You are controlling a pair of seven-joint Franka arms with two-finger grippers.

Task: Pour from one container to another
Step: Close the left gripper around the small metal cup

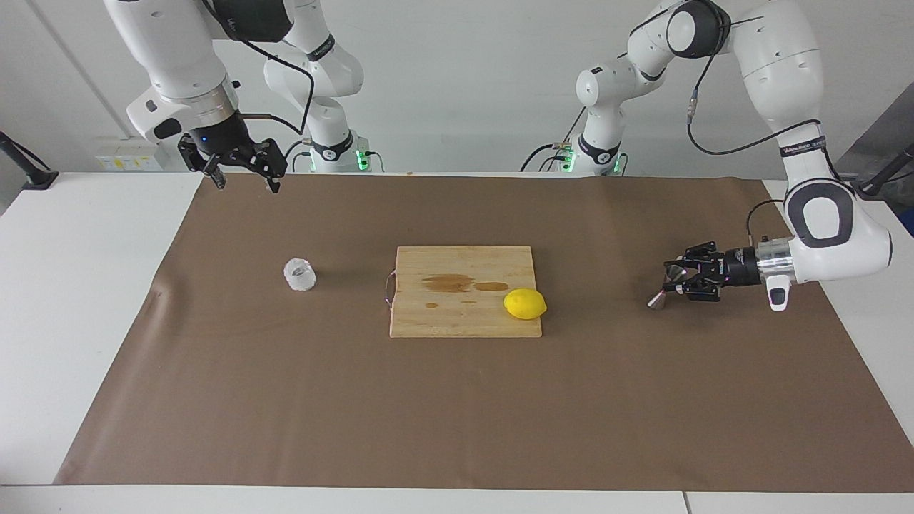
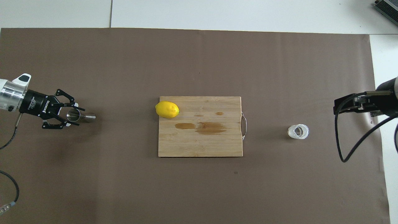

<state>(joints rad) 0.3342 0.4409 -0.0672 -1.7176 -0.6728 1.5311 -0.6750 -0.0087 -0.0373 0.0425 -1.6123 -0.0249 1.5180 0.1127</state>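
Observation:
The steel jigger (image 1: 665, 287) is near the left arm's end of the brown mat; it also shows in the overhead view (image 2: 81, 116). My left gripper (image 1: 677, 280) comes in at a slant from the side, and its fingers sit on both sides of the jigger's upper cone. The jigger stands upright, with its base at the mat. The clear bumpy glass cup (image 1: 300, 275) stands alone toward the right arm's end of the table (image 2: 298, 131). My right gripper (image 1: 244, 178) hangs open and empty, raised over the mat's edge by the robots.
A wooden cutting board (image 1: 464, 303) with a wire handle and wet stains lies mid-table, also seen from overhead (image 2: 200, 140). A lemon (image 1: 525, 304) rests on its corner toward the left arm. A brown mat (image 1: 457, 414) covers the table.

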